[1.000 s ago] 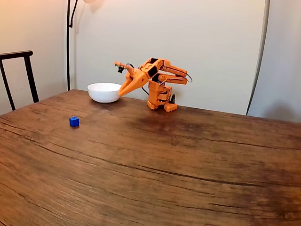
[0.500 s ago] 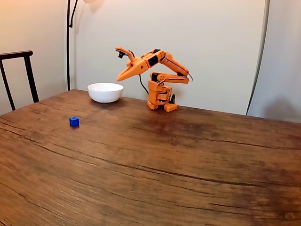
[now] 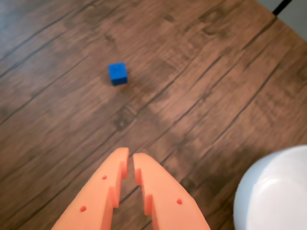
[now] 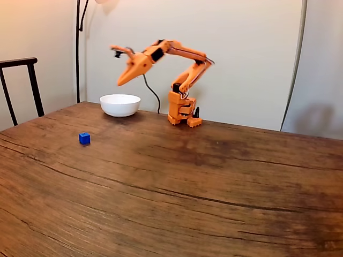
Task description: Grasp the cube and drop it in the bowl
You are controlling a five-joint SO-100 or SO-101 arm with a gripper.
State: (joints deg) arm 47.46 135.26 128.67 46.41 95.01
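- Gripper point(image 3: 130, 158) high above the table point(image 4: 214, 182), jaws nearly together, holding nothing.
- Cube point(image 4: 84, 138) sits alone on bare wood, well apart from the bowl point(image 4: 120, 105).
- Risk: descending without opening the jaws would knock the cube away.
- Risk: the bowl lies close under the arm's path; a low swing could clip its rim.

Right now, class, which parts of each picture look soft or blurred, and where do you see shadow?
Wrist view: the claw and the bowl at the edge look soft; the cube is fairly sharp. Fixed view: the claw is slightly smeared; a dim shadow falls on the wall at right.
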